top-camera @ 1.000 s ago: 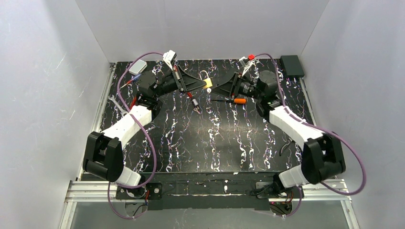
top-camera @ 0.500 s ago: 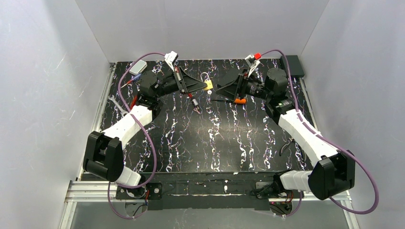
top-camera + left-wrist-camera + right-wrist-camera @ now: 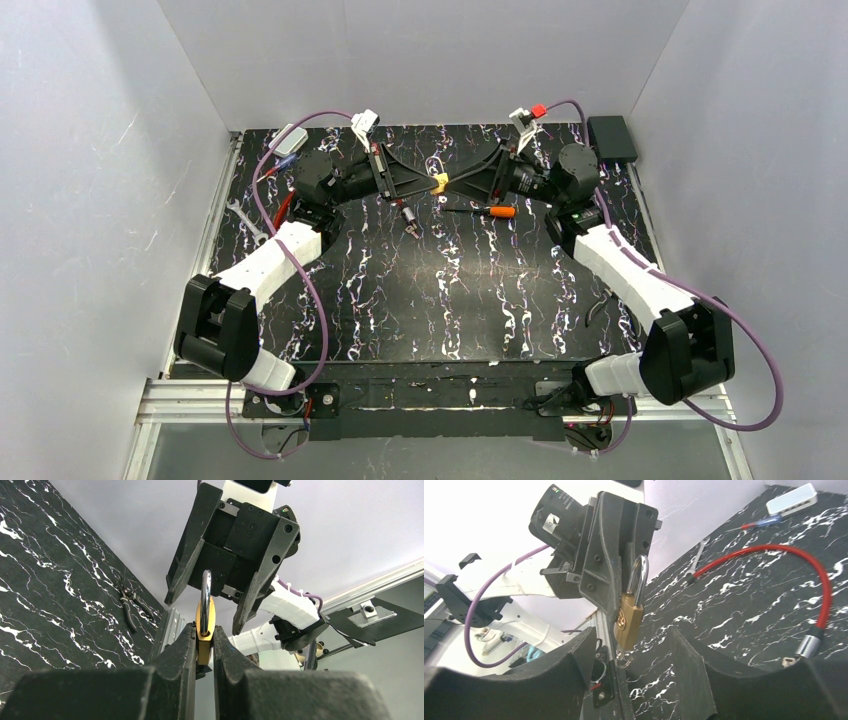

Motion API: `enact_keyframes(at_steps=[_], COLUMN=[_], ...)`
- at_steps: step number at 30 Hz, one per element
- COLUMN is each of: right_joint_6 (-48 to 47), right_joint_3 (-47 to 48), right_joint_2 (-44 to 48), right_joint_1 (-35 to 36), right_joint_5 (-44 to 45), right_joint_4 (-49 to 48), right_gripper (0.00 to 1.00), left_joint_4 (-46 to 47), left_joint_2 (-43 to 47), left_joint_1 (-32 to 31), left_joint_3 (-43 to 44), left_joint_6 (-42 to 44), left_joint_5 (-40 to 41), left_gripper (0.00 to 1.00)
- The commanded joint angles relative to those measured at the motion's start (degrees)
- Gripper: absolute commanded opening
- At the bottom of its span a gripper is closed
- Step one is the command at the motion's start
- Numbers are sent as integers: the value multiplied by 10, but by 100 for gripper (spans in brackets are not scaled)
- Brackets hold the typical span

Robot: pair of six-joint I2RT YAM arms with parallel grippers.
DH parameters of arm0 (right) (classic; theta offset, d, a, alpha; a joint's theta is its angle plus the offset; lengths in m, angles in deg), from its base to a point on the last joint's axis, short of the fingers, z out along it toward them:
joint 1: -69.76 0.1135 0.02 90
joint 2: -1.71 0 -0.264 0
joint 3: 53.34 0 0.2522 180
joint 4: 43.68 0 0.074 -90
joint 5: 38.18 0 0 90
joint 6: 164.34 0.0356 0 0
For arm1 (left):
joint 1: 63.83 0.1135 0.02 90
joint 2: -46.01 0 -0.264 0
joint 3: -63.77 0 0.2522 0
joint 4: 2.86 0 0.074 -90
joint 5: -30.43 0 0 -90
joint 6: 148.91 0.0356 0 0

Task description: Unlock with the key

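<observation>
Swung back in toward the middle since a second ago: right arm (image 3: 620, 265), with its right claw (image 3: 465, 186) now nose to nose with the left claw (image 3: 430, 181) above the far part of the black marbled counter (image 3: 450, 300). Hardly shifted: left arm (image 3: 270, 255).

Lying on the counter below and behind them, a red cable lock (image 3: 774, 555).

Left claw clamped narrow on the brass body of a small padlock (image 3: 205, 620), holding it off the counter with its steel shackle (image 3: 205, 587) pointing toward the back of the counter. Right claw spread wide, one finger on each side of the padlock with a gap on both sides, gripping nothing.

Hanging just under the padlock body in the right wrist view, a tiny silvery cluster, probably the key (image 3: 622, 656) on its bunch. Too small to tell whether it sits in the keyhole or only dangles.

Judged from this: key light, stiff and smooth, so likely to slip or swing away at a careless touch. Best taken across the two flat faces of its head, close to the padlock, not by the loose ring. Needs a narrow, square pinch before any twist. Risk of skewing the blade if caught at an angle.
</observation>
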Motion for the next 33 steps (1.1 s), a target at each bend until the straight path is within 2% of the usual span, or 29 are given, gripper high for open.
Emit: enact_keyframes(at_steps=[1, 8, 10, 13, 16, 17, 20, 21, 24, 28, 31, 33], right_joint_6=[19, 16, 16, 15, 11, 4, -35, -52, -90, -101, -102, -105], right_joint_3=[9, 9, 9, 9, 5, 4, 5, 7, 9, 3, -2, -3], right_joint_2=[-11, -18, -20, -21, -18, -15, -2, 3, 17, 31, 35, 36], right_joint_1=[16, 27, 31, 33, 33, 33, 33, 33, 33, 33, 33, 33], right_joint_5=[-18, -20, -21, -22, -21, -20, -13, -10, -10, -14, -21, -19], right_joint_4=[-55, -55, -59, -61, -59, -53, -1, 22, 72, 87, 92, 97], right_gripper=[56, 38, 27, 4, 1, 1, 1, 1, 1, 1, 1, 1], left_joint_4=[16, 16, 16, 16, 16, 16, 16, 15, 7, -17, -43, -57], left_joint_2=[9, 9, 9, 9, 9, 9, 11, 12, 16, 18, 20, 20], left_joint_1=[-5, -4, -5, -4, -4, -4, -4, -5, -4, 0, 2, 2], left_joint_3=[15, 15, 14, 14, 16, 17, 17, 17, 14, 14, 15, 17], left_joint_6=[10, 10, 10, 10, 11, 12, 18, 22, 32, 48, 63, 72], left_joint_5=[-8, -7, -7, -7, -7, -7, -12, -14, -10, 2, 13, 19], left_gripper=[0, 0, 0, 0, 1, 7, 45, 54, 67, 66, 58, 47])
